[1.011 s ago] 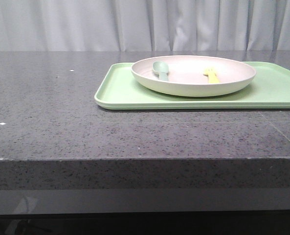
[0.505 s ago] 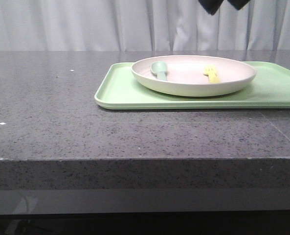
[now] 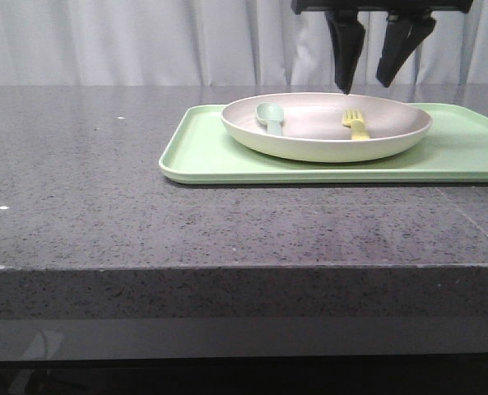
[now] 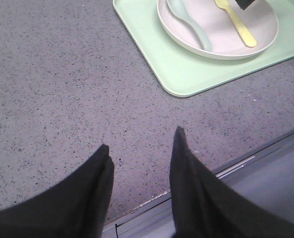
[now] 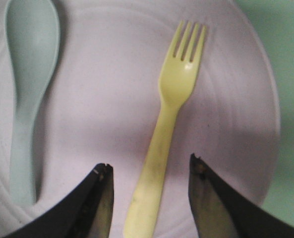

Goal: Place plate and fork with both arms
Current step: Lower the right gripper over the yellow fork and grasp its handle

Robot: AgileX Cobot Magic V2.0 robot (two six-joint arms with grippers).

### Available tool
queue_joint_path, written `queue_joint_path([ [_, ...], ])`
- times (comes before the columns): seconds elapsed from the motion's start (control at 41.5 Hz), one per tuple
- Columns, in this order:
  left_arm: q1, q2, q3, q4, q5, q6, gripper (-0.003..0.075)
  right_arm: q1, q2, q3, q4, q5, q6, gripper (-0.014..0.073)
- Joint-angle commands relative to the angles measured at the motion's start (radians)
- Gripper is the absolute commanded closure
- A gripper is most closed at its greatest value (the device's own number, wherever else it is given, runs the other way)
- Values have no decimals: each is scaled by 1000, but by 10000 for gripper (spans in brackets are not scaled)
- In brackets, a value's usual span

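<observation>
Above the plate [image 3: 326, 125], the right hand [image 3: 367, 81] hangs with its fingers spread and nothing between them, astride the handle of the fork [image 5: 165, 129]. One fork and one spoon [image 3: 270, 116] lie inside the one plate, which sits on one green tray [image 3: 202, 152] on the counter [image 3: 104, 206]. The fork looks light, stiff and a little slippery, so its thin handle seems the best place to pinch. The left hand [image 4: 139, 148] is released too, over bare counter, near the edge.
</observation>
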Motion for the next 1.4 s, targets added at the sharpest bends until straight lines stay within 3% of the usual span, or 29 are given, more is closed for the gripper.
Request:
queue_joint_path([
  [0.0,3,-1,-24,-23,-64,0,437,-25,-14,-63,31,65,5,219],
  [0.915,3,-1,-24,-23,-64,0,437,-55,107,-81,70,81,38,279],
  [1.179,3,-1,-24,-23,-64,0,437,-55,109,-81,71,89,38,454],
  [1.372,3,-1,-24,-23,-64,0,437,-55,109,-81,71,97,38,499],
])
